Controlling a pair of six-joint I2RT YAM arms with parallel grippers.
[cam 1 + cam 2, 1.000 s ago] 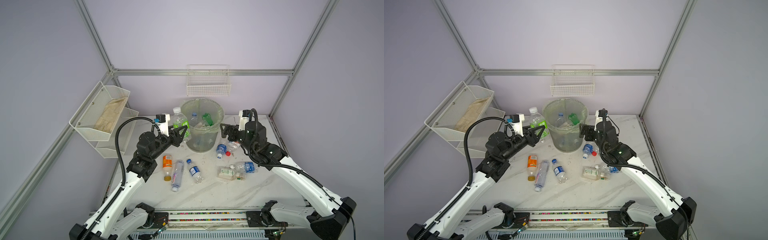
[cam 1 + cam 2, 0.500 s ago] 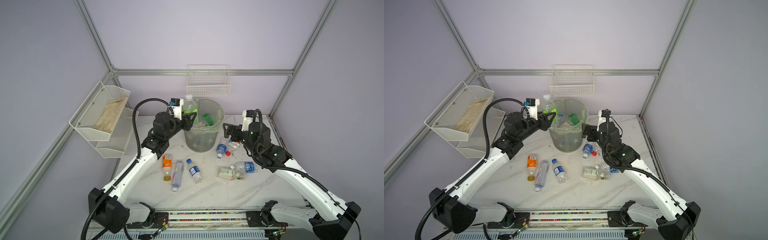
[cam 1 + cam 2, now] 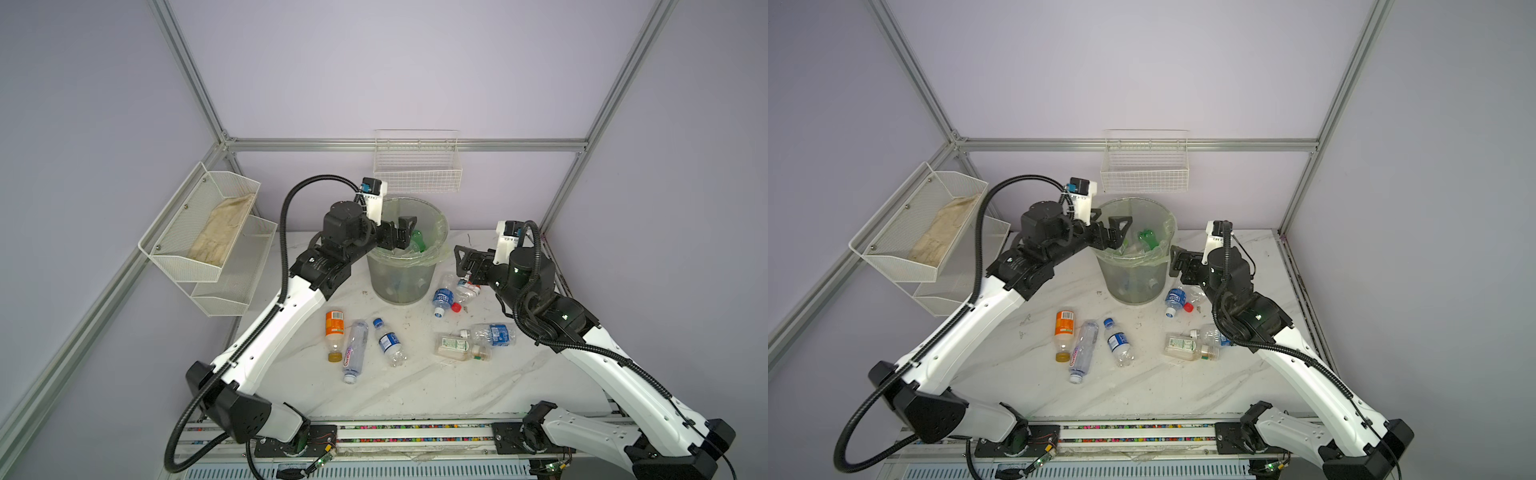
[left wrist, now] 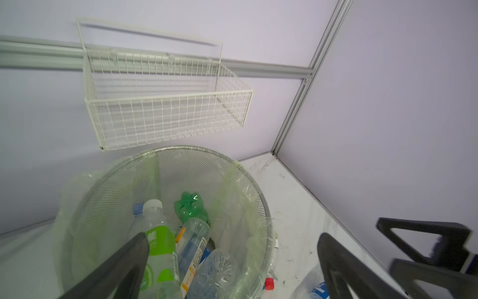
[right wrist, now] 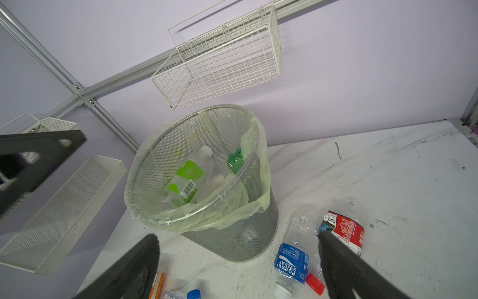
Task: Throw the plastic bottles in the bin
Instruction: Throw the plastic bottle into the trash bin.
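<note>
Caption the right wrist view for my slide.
Open right gripper faces the bag-lined mesh bin, a green-labelled bottle inside; a Pocari Sweat bottle and crushed red-labelled bottle lie on the table beside it.

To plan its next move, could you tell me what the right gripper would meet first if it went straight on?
Probably the bin, at its lower mesh wall: the open right gripper points at it. The Pocari Sweat bottle seems to lie lower, off that line; depth is unclear.

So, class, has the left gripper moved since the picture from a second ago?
Yes. The left gripper has swung from beside the bin to over its rim, nearer the wire wall basket, jaws now open.
</note>
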